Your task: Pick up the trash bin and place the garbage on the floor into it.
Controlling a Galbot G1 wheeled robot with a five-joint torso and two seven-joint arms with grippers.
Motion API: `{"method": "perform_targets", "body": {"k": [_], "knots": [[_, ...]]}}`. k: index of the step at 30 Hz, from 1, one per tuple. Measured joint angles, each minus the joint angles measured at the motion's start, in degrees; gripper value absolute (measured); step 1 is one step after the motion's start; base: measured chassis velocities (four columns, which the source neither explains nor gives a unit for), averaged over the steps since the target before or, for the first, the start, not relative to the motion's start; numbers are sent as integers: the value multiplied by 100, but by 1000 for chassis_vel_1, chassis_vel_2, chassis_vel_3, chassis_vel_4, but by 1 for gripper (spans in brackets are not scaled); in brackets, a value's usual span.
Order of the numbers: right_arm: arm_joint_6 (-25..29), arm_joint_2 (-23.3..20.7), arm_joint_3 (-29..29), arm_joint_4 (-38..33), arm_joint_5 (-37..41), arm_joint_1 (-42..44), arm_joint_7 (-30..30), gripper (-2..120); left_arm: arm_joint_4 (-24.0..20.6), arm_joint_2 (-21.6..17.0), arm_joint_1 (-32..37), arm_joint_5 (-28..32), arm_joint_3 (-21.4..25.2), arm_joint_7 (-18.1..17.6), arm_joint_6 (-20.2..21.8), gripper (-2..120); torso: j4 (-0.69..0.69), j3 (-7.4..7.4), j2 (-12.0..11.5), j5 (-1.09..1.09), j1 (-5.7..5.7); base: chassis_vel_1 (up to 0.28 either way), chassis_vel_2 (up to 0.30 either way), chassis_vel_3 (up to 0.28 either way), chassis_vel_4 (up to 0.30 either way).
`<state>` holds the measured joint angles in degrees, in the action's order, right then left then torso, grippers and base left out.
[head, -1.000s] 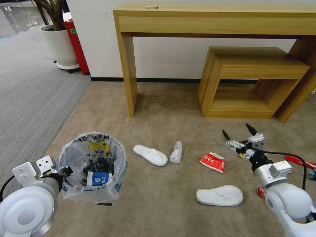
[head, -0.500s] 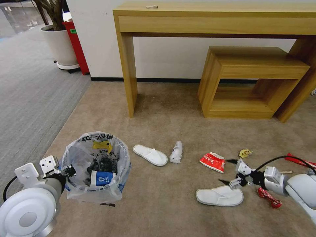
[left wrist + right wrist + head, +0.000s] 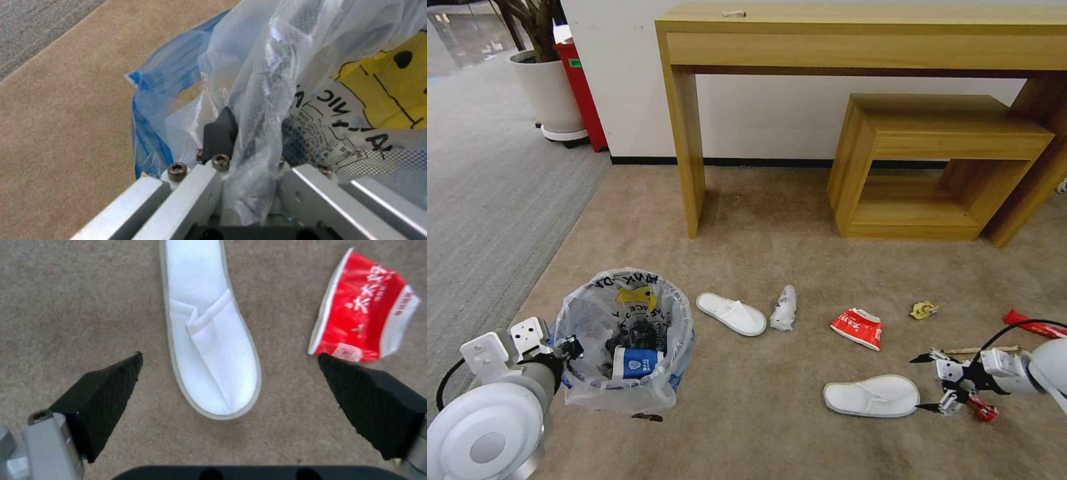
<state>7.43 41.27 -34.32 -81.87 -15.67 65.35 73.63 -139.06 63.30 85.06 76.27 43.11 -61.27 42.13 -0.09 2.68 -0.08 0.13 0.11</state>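
- Gripping the bag-lined trash bin (image 3: 624,340) by its rim at lower left of the frame, left end effector (image 3: 568,348) is clamped.
- Right end effector (image 3: 926,383), fingers spread wide, hovers low right beside a white slipper (image 3: 872,396) on the floor (image 3: 760,413).

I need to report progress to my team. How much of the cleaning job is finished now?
Partly done. The left gripper holds the trash bin by its rim, with a paper cup and other litter inside. In hand: the open right gripper is low beside the nearer slipper. Left on the floor: both slippers, the crumpled tissue, the red packet and small wrappers.
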Motion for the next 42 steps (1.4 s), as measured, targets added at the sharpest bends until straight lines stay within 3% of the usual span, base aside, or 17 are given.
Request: {"method": "perform_targets", "body": {"k": [11, 22, 25, 42], "knots": [[-97, 336, 483, 617, -46, -600, 386, 100, 34, 20, -6, -27, 2, 24, 0, 0, 0, 0, 0, 1, 0, 0, 0, 0, 0], [-1191, 481, 1415, 1384, 1557, -1020, 112, 100, 137, 51, -16, -115, -2, 48, 0, 0, -2, 0, 0, 0, 0, 0, 0, 0, 0], [-1336, 534, 1556, 1508, 1654, -1102, 135, 100, 143, 53, -12, -129, -2, 51, 0, 0, -1, 0, 0, 0, 0, 0, 0, 0, 0], [-1196, 795, 1710, 2363, 680, -1567, 411, 100, 209, 49, -53, -130, 3, 78, 0, 0, -1, 0, 0, 0, 0, 0, 0, 0, 0]]}}
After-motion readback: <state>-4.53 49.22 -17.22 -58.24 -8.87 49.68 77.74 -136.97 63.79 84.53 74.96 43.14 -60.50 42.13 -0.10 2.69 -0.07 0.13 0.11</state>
